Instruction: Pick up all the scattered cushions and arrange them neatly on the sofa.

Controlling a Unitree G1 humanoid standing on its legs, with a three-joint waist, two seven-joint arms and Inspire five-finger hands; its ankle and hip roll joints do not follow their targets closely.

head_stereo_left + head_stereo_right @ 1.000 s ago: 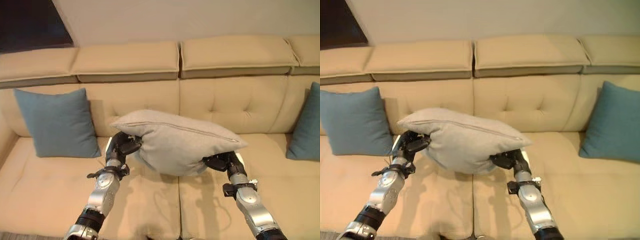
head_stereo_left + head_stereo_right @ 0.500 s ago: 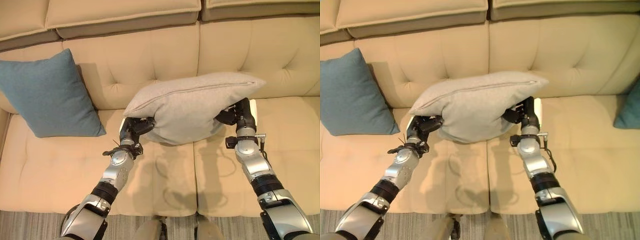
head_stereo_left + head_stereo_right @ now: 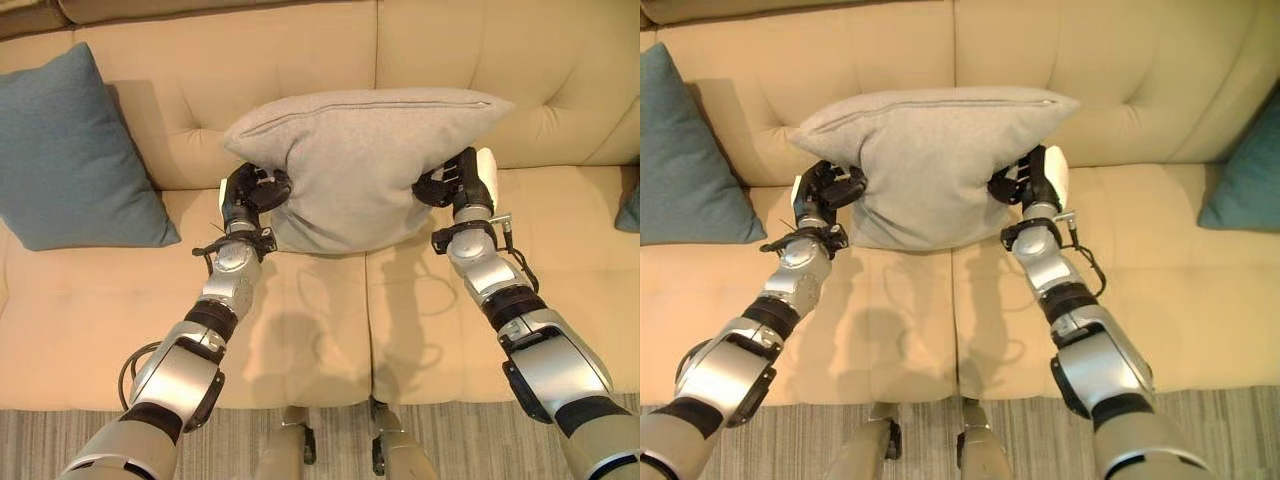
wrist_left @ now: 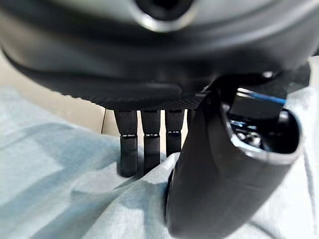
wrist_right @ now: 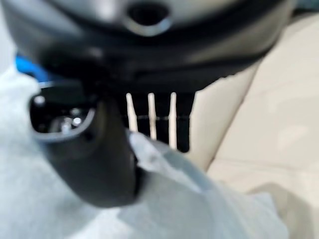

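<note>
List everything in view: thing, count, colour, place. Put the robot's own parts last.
sofa: one, beige with tufted backrest, spans the scene before the robot.
grey cushion: one, light grey, held upright between both hands over the middle of the sofa, near the backrest.
left blue cushion: one, teal blue, leaning against the backrest at the robot's left.
right blue cushion: one, teal blue, at the sofa's right end, partly cut off by the picture edge.
floor: grey strip in front of the sofa.
left hand: dark, pinching the grey cushion's left side.
right hand: dark with white cover on its back, pinching its right side.
</note>
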